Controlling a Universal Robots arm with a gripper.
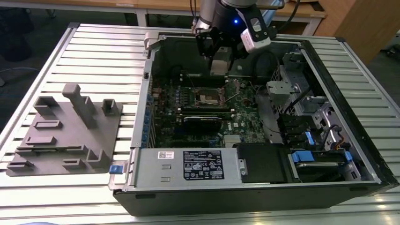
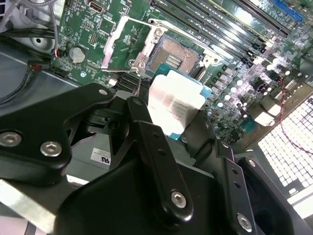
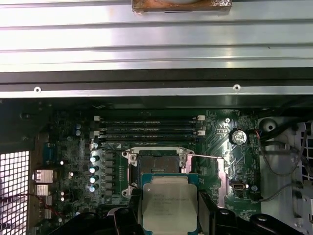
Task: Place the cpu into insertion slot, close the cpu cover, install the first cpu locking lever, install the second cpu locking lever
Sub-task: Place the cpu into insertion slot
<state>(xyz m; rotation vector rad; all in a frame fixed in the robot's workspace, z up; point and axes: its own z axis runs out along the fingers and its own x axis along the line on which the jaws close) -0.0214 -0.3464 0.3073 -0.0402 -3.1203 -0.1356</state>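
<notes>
Gripper (image 3: 169,216) is clamped on the cpu (image 3: 168,199), its two black fingers (image 3: 128,221) pressed against opposite edges of the chip, spread only as wide as the chip itself. The cpu hangs flat with its silver top facing up, just short of the socket (image 3: 157,162) and above the board (image 3: 73,147), not yet touching it. In the exterior view the arm reaches down into the open computer case (image 1: 350,185) on the slatted table (image 1: 93,51), hovering over the socket. The socket lies bare, its pin field showing, and in the second wrist view the cover (image 2: 112,35) is swung back on the side toward the round coin battery (image 2: 76,54), so nothing blocks the opening. By my reading this is the first step, placing the cpu, with the cover and both levers not yet dealt with. Seating the chip calls for bringing it squarely over the opening, edges parallel to the socket rim, keeping it level, and lowering it gently without sliding, since the fine pins would bend under a skewed or dragged landing. Whether the chip's notches match the socket's keys I cannot tell.
</notes>
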